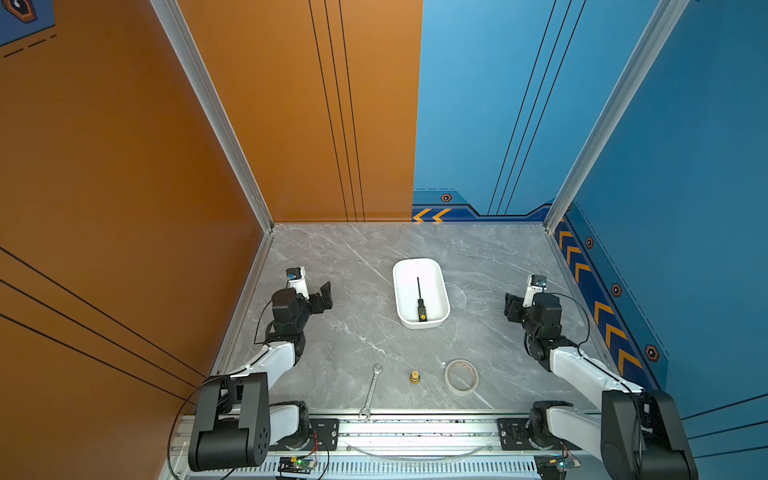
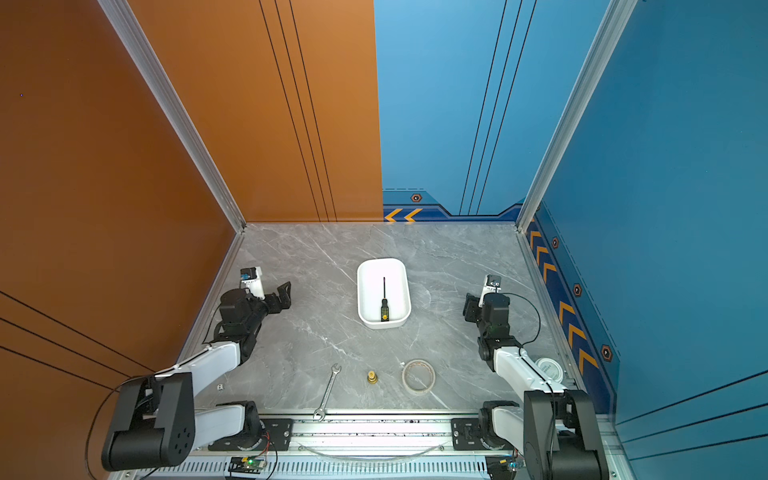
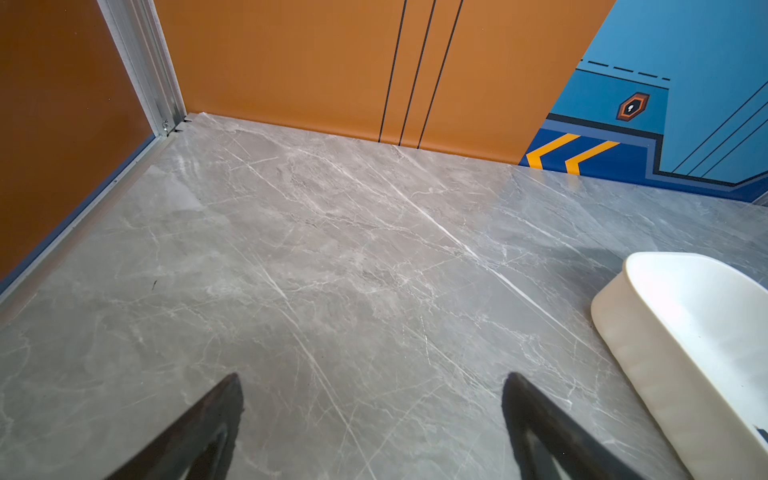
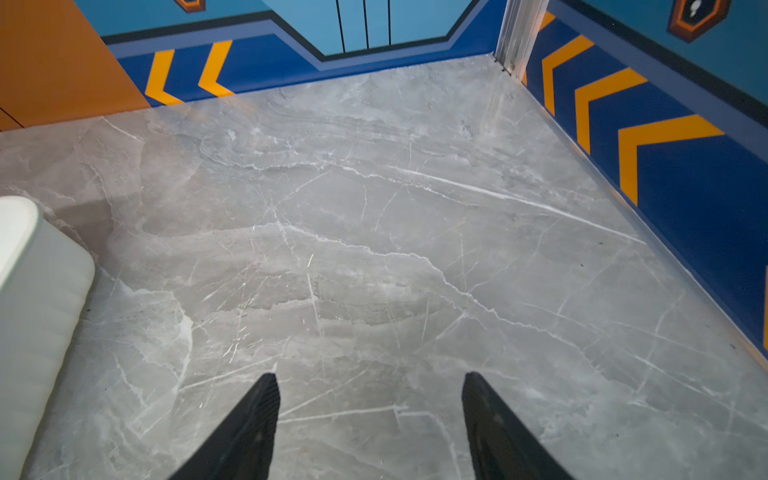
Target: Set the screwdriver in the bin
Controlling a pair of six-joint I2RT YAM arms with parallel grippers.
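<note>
The white bin (image 1: 405,291) (image 2: 370,291) stands in the middle of the grey marble table. Inside it lies the screwdriver (image 1: 420,305) (image 2: 384,305), yellow end cap towards the near wall and thin shaft pointing away. My left gripper (image 1: 326,296) (image 2: 284,297) hovers to the left of the bin, open and empty. My right gripper (image 1: 510,307) (image 2: 469,307) is to the right of the bin, also open with nothing in it. Each wrist view shows an open gripper (image 3: 374,376) (image 4: 370,375) over bare table and an edge of the bin (image 3: 685,332) (image 4: 37,299).
Near the table's front edge lie a silver wrench (image 1: 371,390), a small brass fitting (image 1: 414,377) and a roll of tape (image 1: 461,376). A round white-lidded container (image 2: 548,369) sits behind the right arm. Orange and blue walls close three sides.
</note>
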